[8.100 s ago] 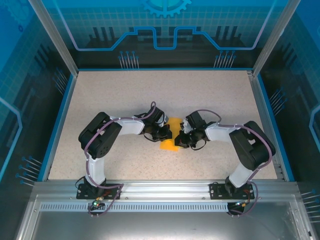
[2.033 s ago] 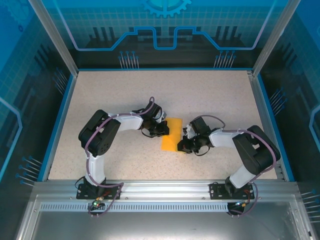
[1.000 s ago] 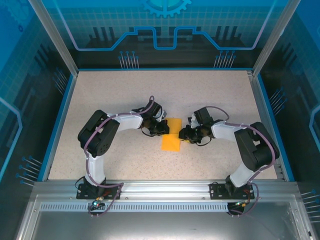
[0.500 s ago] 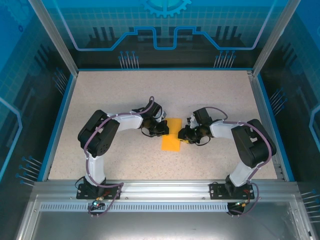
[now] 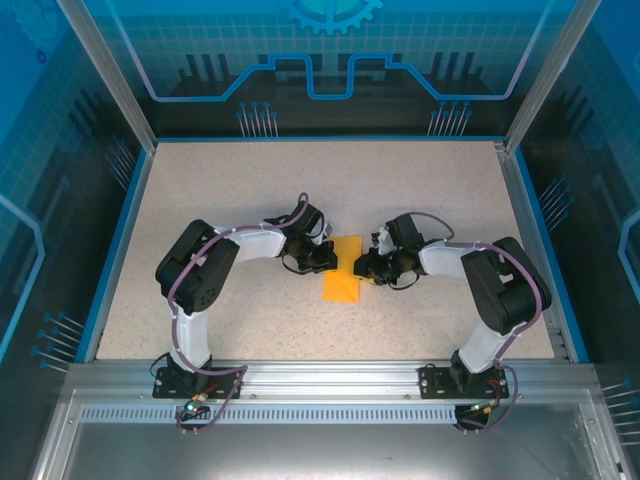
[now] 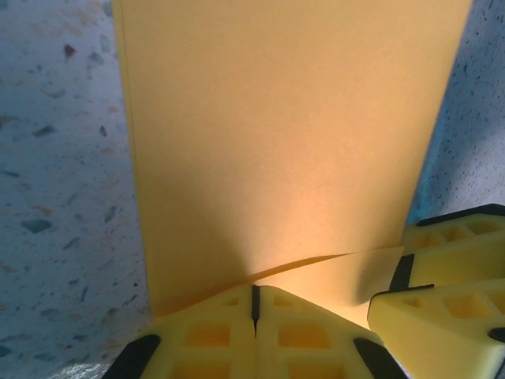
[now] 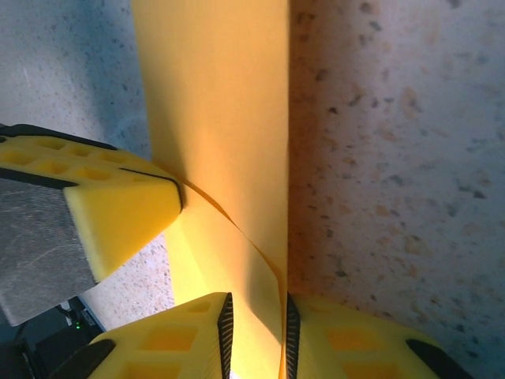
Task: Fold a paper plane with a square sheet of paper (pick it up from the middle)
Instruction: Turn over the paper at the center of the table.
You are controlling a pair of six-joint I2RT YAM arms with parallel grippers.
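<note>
The paper [image 6: 292,134] lies flat on the table [image 7: 379,158] between the two grippers, stretching away ahead of each set of tips, and it looks already doubled into a narrow strip. The left gripper [image 6: 254,312] is closed tight, its tips meeting at the paper's near edge, where a loose top layer bows up into them. It seems to pinch that layer, probably to anchor the sheet so it cannot slide while the other arm works. The right gripper [image 7: 255,316] sits just beside the left one's tips, at the opposite long side of the strip. Its jaws stand a narrow slit apart with the raised edge running down between them, and no firm clamp shows. Having the grippers at opposite edges suggests the lifted layer is being readied for the next fold, though which crease is meant I cannot tell.
</note>
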